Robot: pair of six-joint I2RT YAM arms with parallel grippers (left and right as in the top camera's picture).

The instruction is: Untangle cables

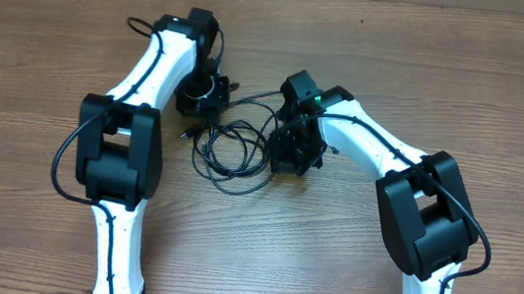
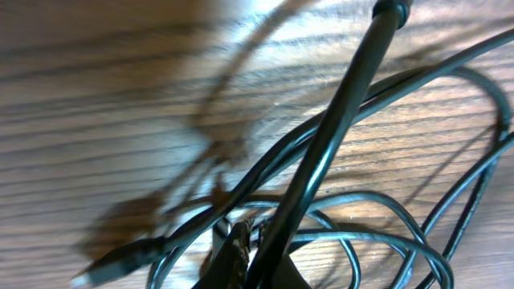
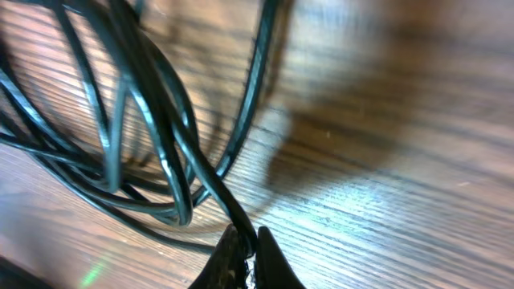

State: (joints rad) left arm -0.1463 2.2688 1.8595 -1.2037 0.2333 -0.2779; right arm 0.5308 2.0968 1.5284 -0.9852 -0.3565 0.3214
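**Grasping stage of untangling.** The cables (image 1: 232,152) lie as a loose black coil on the wooden tabletop (image 1: 400,64), between the two arms. The left end effector (image 2: 241,255) is closed on a strand leading off the coil's upper left. The right end effector (image 3: 245,245) is pinched on a strand at the coil's right edge. With both grips set, the next move is judged to call for the held strands to be drawn slowly apart, so that the loops open rather than tighten. Several loops are crossed over by the held strands, and a loose plug (image 2: 108,265) lies near the left grip, so snagging may be expected there. The left arm's own lead (image 1: 63,154) is kept outside the tangle.
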